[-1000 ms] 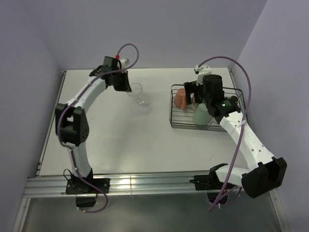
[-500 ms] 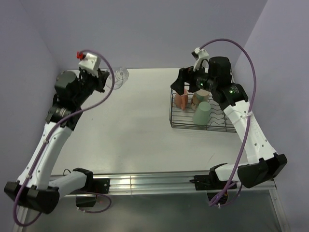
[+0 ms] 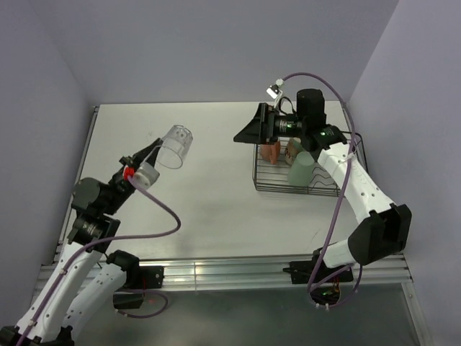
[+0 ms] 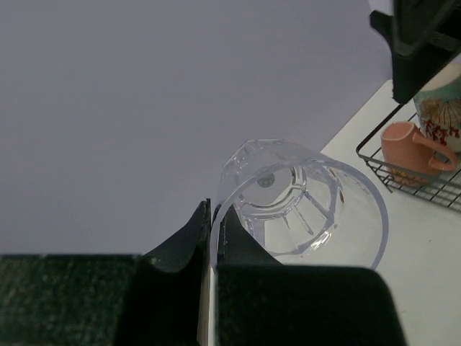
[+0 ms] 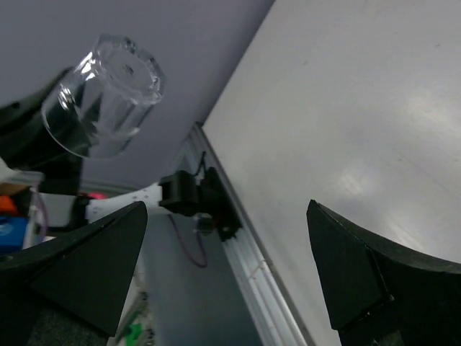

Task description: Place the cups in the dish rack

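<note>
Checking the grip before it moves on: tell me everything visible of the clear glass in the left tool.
The clear glass is a see-through tumbler with ribbed lower walls and a thick base, apparently empty. It hangs above the left half of the table, tipped sideways, base pointing away from the left tool. That tool is shut on its rim, one finger inside, one outside. Nothing else touches it.

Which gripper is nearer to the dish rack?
Right. The right gripper hangs open at the dish rack's left edge; the left gripper, shut on a clear glass, is far to its left.
</note>
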